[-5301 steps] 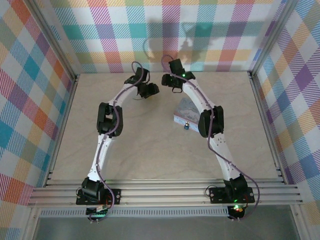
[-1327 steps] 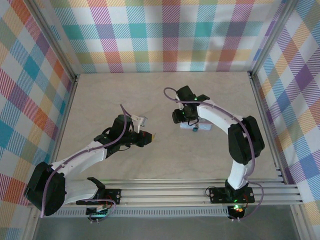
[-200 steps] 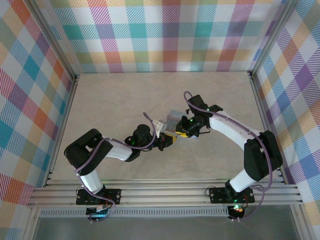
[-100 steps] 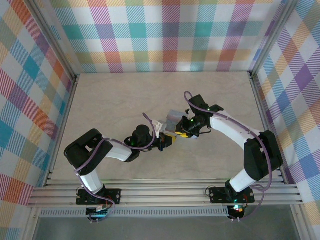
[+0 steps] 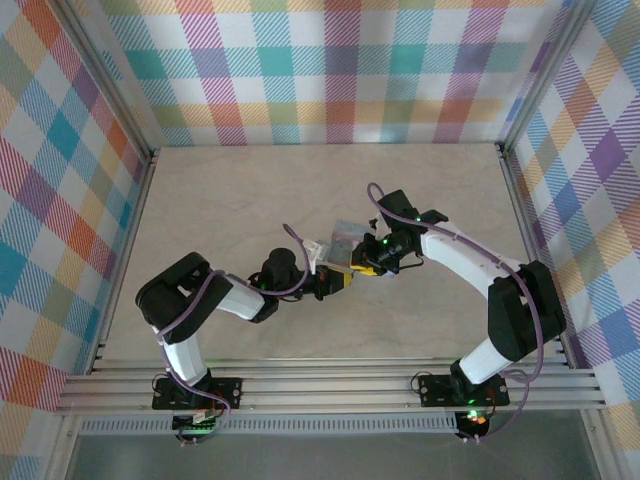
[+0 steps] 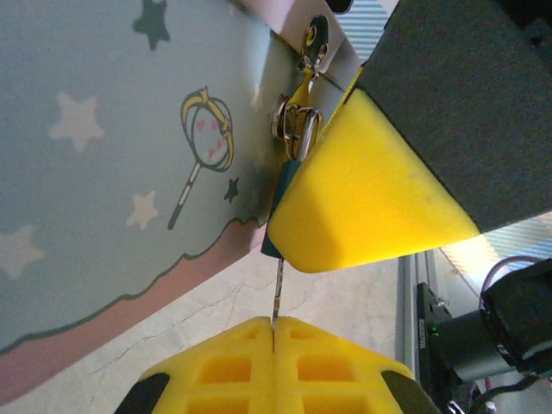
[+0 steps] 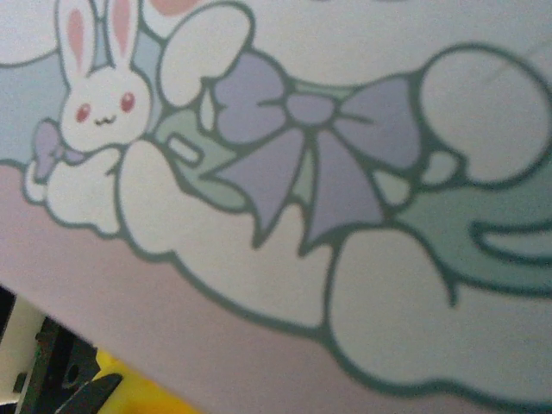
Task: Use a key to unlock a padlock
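Left hand (image 6: 274, 332): pads together on the thin metal key (image 6: 278, 289), which points into the lock.
Right hand (image 5: 362, 265): one yellow pad (image 6: 362, 190) on the lock; grip unclear.
Padlock: tiny bluish-grey padlock (image 6: 281, 183) hangs on the pale blue cartoon tin (image 6: 103, 172).
Change: both arms have shifted.
Meaning: key probably seating; shackle still shut.

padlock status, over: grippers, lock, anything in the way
Left gripper shut on key. Right gripper clamps padlock, hanging on tin hasp. Key blade meets padlock's bottom; depth unclear. Nothing in the way.
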`<state>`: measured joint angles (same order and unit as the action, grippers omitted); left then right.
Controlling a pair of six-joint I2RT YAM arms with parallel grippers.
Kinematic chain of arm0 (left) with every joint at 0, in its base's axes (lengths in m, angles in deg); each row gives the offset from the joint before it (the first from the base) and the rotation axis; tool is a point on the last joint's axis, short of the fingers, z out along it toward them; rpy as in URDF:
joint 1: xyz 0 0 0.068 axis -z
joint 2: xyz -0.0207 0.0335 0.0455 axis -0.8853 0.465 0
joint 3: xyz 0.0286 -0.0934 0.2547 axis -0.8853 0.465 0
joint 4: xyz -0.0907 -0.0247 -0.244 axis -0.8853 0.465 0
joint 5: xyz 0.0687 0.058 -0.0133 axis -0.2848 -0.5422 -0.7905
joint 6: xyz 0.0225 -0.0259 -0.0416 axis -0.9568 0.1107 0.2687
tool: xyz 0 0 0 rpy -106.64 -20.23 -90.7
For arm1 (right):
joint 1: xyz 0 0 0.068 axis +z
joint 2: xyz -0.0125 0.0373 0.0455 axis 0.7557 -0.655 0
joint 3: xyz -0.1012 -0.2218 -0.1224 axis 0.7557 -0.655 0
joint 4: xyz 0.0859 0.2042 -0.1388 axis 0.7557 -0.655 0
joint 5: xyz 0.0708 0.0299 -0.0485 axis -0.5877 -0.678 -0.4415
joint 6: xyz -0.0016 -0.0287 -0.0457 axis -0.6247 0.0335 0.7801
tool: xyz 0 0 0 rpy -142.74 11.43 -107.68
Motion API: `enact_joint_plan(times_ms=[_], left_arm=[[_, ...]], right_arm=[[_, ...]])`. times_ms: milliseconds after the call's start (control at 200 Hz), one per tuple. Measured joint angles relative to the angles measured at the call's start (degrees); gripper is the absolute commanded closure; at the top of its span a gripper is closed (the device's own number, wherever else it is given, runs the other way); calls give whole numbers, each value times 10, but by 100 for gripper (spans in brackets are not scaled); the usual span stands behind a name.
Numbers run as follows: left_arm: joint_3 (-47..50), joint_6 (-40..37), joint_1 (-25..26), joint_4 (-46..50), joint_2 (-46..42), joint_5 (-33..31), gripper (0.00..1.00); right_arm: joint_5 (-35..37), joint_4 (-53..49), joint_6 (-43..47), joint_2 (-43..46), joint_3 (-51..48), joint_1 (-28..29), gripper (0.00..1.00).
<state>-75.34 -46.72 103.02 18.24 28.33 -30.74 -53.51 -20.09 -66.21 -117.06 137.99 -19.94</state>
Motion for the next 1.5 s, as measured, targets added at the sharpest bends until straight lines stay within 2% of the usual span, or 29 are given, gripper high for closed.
enact_joint_plan(times_ms=[180, 370, 515, 750, 965, 1065, 1340, 1500], left_arm=[[0, 27, -12, -28, 16, 27, 100], [1, 24, -12, -26, 14, 25, 100], [3, 9, -4, -14, 2, 3, 100], [6, -9, 19, -11, -14, -68, 100], [6, -7, 23, -10, -15, -79, 100], [6, -3, 23, -12, -8, -80, 100], [22, 14, 28, -85, 50, -76, 100], [35, 16, 31, -117, 74, -87, 100]], right_arm=[[-10, 13, 0, 0, -11, -3, 100], [-17, 18, -2, 4, -17, -6, 100], [-19, 21, -7, 5, -17, -7, 100], [-27, 22, -18, 7, -17, -7, 100], [-27, 31, -29, 7, -20, -8, 99], [-26, 49, -36, 9, -33, -8, 92], [0, 129, -70, 34, -110, 6, 92], [30, 180, -81, 42, -145, 23, 87]])
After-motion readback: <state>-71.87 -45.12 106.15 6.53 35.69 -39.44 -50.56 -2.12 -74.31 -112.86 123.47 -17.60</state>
